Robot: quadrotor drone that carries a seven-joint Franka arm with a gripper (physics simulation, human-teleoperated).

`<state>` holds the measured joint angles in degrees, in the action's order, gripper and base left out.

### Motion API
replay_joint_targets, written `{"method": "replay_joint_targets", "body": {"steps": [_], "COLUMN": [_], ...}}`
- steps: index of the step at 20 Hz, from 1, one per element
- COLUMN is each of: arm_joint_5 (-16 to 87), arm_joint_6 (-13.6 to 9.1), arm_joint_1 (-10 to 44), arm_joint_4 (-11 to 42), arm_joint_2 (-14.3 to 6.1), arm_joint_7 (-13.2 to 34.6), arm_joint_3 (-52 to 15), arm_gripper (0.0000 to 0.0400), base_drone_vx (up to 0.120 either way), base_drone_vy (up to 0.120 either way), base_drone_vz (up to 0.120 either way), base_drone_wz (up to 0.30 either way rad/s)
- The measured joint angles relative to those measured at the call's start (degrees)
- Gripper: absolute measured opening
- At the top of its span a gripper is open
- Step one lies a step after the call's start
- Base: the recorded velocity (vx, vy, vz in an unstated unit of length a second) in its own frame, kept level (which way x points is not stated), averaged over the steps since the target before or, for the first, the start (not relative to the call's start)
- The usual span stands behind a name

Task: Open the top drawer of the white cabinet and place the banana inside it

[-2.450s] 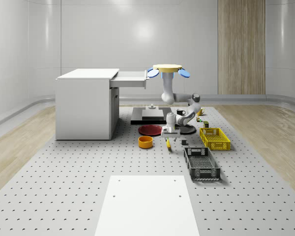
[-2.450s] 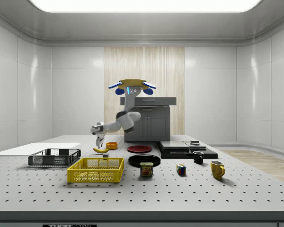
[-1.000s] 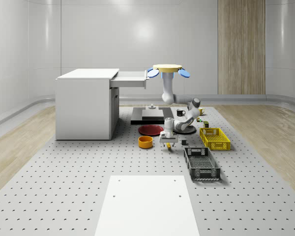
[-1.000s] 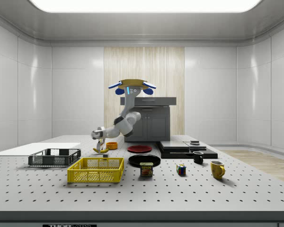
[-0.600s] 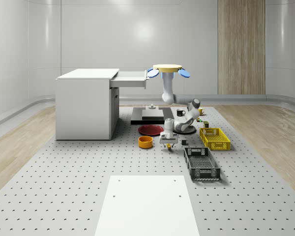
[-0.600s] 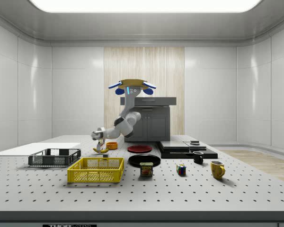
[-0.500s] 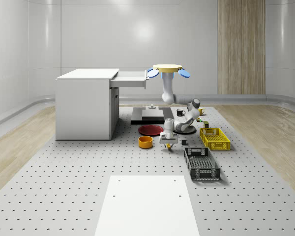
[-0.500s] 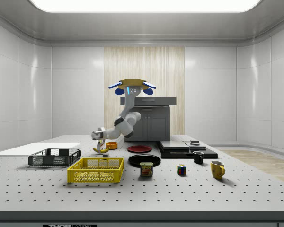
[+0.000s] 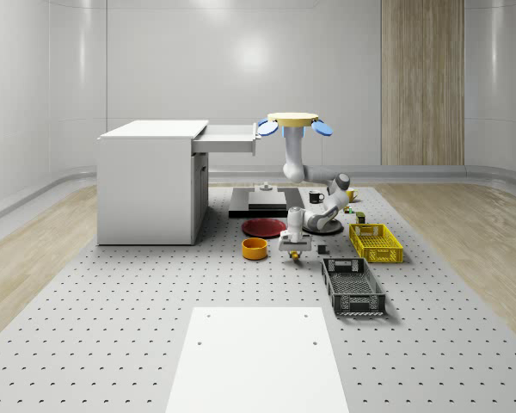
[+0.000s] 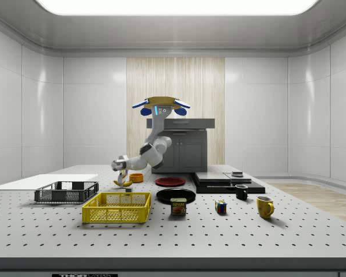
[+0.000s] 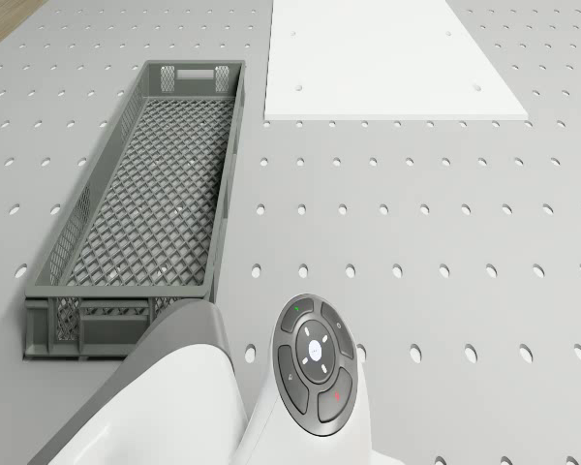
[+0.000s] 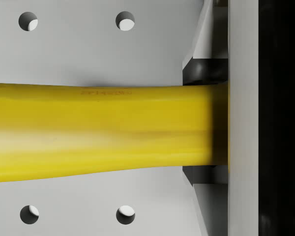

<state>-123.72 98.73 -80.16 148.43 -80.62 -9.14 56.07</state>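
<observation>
white room, perforated table [image 9: 112, 310] | drone [image 9: 294, 120] hovering | pincer [image 10: 123, 182] pinching banana [image 12: 98, 130]

A simulated robotics lab: a perforated optical table [image 9: 112, 327] fills the lower frame, bare pale wall panels [image 9: 241, 69] and a wood strip [image 9: 421, 82] stand behind, and a ceiling light panel [image 10: 173, 6] glows along the side view's top.
</observation>
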Motion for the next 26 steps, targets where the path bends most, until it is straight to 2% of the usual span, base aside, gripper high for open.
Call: {"method": "replay_joint_targets", "body": {"steps": [5, 11, 17, 22, 26], "arm_joint_5": [2.27, 5.1, 6.23, 6.55, 6.65], "arm_joint_6": [-1.76, -3.65, -4.3, -4.43, -4.43], "arm_joint_1": [0.95, 1.83, 2.1, 2.15, 2.14], "arm_joint_4": [1.97, 4.0, 4.68, 4.84, 4.88], "arm_joint_2": [-0.4, -0.83, -1.01, -1.09, -1.14], "arm_joint_7": [-0.35, -0.2, -0.18, -0.16, -0.16], "arm_joint_3": [2.53, 5.65, 6.87, 7.19, 7.28], "arm_gripper": [0.019, 0.019, 0.019, 0.019, 0.019], "base_drone_vx": [0.0, -0.007, -0.12, -0.024, -0.12], "base_drone_vy": [0.0, 0.007, 0.12, 0.008, 0.0], "base_drone_vz": [0.0, 0.12, 0.12, 0.12, 0.12], "base_drone_wz": [0.0, 0.0, 0.0, 0.0, 0.0]}}
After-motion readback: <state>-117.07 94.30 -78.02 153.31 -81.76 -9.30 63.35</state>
